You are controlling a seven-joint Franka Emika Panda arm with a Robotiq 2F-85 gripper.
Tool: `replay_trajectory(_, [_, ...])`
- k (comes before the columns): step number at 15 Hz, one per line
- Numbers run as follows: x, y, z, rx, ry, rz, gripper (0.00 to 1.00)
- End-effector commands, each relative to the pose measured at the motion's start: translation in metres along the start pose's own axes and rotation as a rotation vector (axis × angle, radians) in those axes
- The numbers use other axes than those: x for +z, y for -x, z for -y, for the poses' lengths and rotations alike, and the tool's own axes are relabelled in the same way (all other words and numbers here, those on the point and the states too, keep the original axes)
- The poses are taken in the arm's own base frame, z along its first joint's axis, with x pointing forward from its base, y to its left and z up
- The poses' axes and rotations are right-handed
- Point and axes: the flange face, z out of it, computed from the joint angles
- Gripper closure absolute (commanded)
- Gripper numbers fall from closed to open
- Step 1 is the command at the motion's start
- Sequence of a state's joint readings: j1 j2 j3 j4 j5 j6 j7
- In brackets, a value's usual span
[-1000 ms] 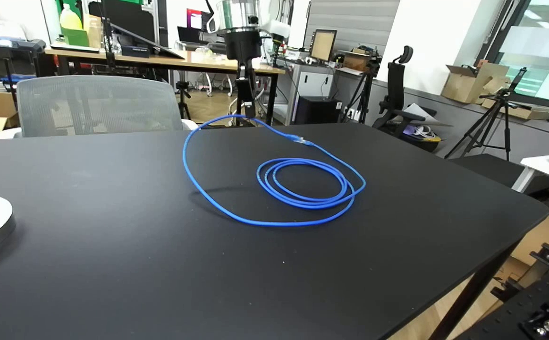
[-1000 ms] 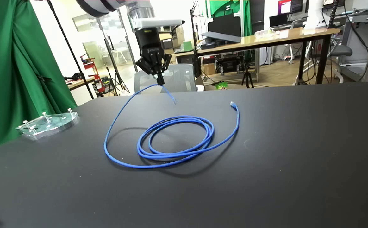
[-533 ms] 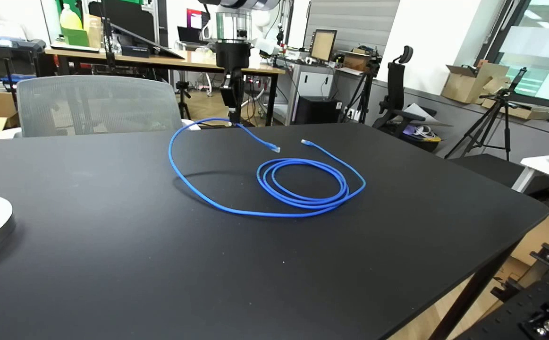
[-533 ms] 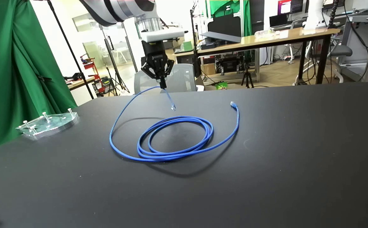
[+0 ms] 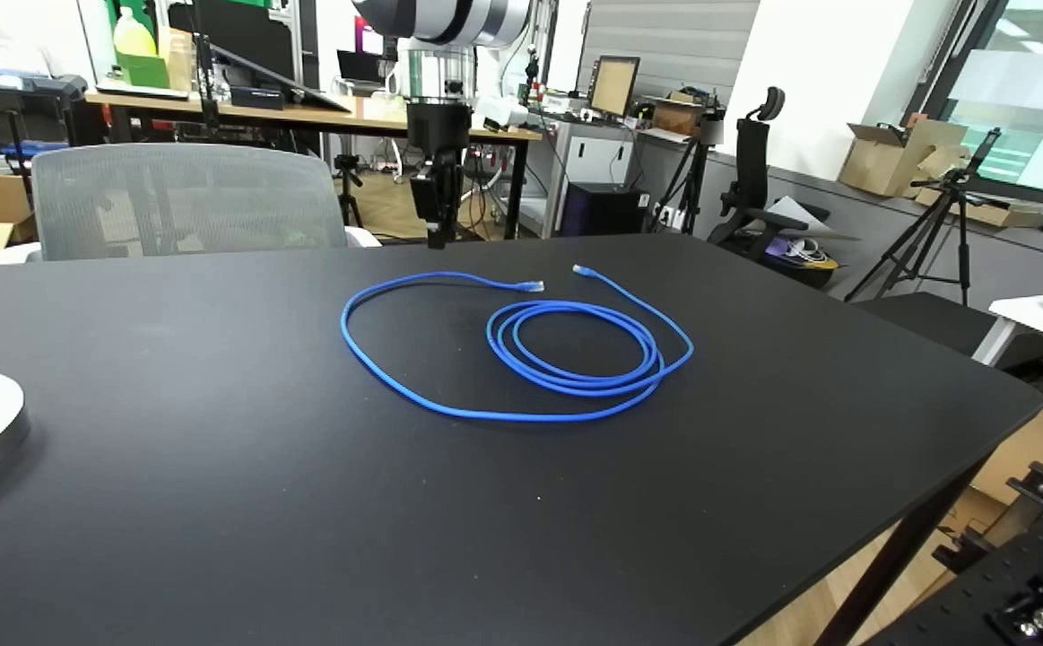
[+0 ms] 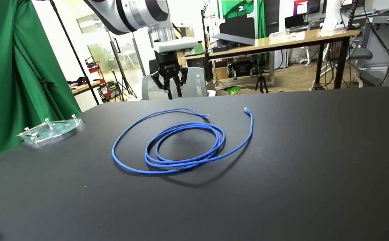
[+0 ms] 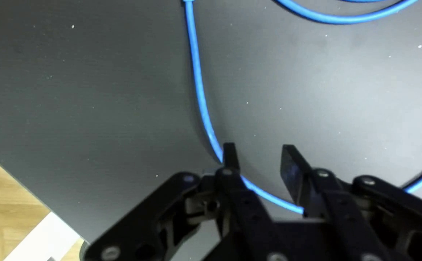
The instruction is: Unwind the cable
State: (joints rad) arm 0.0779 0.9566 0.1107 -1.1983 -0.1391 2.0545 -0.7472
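Tool (image 6: 175, 96) spread above cable (image 5: 584, 392), near table edge (image 7: 19, 178); tabletop (image 6: 298, 167) stretches wide around cable.

Blue cable (image 5: 593, 393), looped on black table (image 5: 521, 520), fingers (image 5: 437, 235) above

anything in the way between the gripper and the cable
Nothing visible: in the wrist view the open gripper hangs above the cable, and no other object shows between them in any view.

In the wrist view the gripper (image 7: 258, 146) hides parts of the cable (image 7: 200, 95) behind it; above the gripper, both exterior views cut off the arm (image 6: 137, 15).
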Motion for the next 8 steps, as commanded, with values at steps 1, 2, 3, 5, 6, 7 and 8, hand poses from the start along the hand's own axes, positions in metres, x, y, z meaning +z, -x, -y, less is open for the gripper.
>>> replay_trajectory(1, [-0.013, 0.000, 0.000, 0.032, -0.020, 0.026, 0.32])
replay_trajectory(2, [-0.016, 0.003, 0.004, 0.042, -0.030, 0.044, 0.24])
replay_trajectory(3, [-0.017, 0.007, 0.007, 0.046, -0.038, 0.056, 0.18])
replay_trajectory(5, [-0.017, 0.019, 0.012, 0.074, -0.058, 0.081, 0.05])
replay_trajectory(6, [-0.016, 0.025, 0.013, 0.095, -0.065, 0.086, 0.01])
replay_trajectory(7, [-0.014, 0.031, 0.015, 0.116, -0.070, 0.087, 0.00])
replay_trajectory(8, [-0.010, 0.040, 0.018, 0.141, -0.079, 0.084, 0.00])
